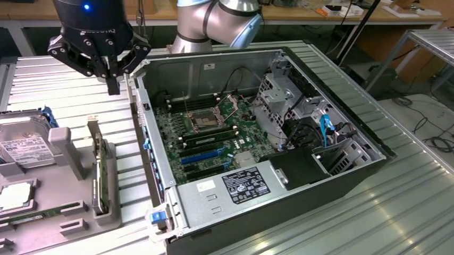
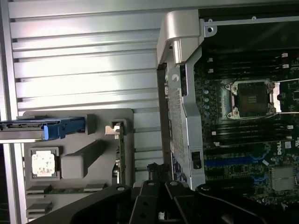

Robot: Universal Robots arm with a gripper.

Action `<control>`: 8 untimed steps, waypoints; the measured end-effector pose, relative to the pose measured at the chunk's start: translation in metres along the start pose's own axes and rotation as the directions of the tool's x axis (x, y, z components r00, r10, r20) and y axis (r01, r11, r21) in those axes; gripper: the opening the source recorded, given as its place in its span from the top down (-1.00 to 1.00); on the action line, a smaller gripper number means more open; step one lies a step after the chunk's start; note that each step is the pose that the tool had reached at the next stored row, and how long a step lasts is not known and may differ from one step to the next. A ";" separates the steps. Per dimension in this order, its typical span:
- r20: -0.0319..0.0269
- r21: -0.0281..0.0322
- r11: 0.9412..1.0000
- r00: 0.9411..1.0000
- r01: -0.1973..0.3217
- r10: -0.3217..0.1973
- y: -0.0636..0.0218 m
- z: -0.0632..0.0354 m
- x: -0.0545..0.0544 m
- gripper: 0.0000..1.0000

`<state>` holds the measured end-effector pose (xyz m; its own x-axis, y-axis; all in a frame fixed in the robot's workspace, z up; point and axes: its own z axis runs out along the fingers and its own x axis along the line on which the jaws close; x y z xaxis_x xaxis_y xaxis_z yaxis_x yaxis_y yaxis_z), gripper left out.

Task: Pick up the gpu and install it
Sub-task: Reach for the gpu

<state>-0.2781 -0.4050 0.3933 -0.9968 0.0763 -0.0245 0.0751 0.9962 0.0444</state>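
Claw [image 1: 112, 84] hangs pinched shut, empty, above the gpu [image 1: 99, 169], which stands on edge in a grey holder [image 1: 60, 144] well below it. Thin, light, stiff but fragile (I judge): best gripped by its bare top edge near the bracket. Open computer case [image 1: 298, 207] sits beside the claw.

Just beside the claw [image 1: 112, 88], toward the exterior view's right, an open computer case [image 1: 177, 71] lies on the ribbed metal bench [image 1: 397, 212]. Its motherboard [image 1: 240, 139], bare processor socket [image 1: 202, 123] and labelled power supply [image 1: 241, 186] are exposed. Nearer the camera than the claw, a grey holder [image 1: 60, 146] carries a white-labelled hard drive [image 1: 21, 142] and a processor chip [image 1: 13, 197].
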 end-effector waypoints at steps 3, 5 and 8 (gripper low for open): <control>0.000 0.000 1.000 1.000 0.000 0.000 -0.0006 -0.0001 0.004 0.79; 0.000 0.000 1.000 1.000 0.000 0.000 -0.0009 -0.0002 0.007 0.79; 0.000 0.000 1.000 1.000 0.000 0.000 -0.0016 -0.0004 0.011 0.79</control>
<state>-0.2894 -0.4057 0.3933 -0.9968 0.0762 -0.0244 0.0750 0.9962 0.0443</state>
